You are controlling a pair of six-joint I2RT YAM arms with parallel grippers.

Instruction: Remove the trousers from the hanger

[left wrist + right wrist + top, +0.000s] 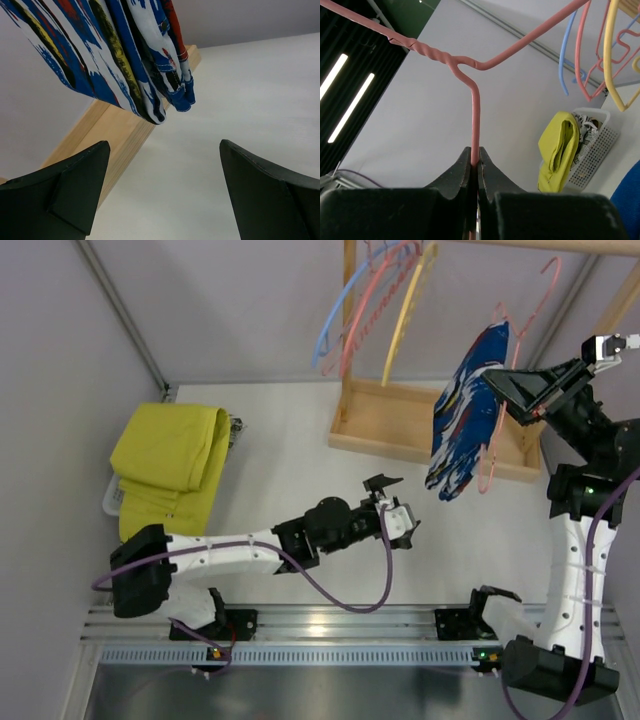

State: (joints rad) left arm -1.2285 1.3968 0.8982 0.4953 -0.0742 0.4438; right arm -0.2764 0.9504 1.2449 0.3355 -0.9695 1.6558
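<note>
Surface [280, 500]: white, bearing wooden rack [380, 430]. Trousers [465, 420]: draped over hanger [475, 115], hanging above rack's right end, clear of the surface. Right tool [475, 161]: clamped on hanger's wire stem below its twist. Left tool [165, 150]: spread wide, empty, before rack's front edge, near trousers' hem.

Table: flat white tabletop [290, 470];
Far side: pale wooden rack base [385, 425];
Left: white lattice plastic basket [595, 150], bearing a folded yellow garment [170, 465]
</note>
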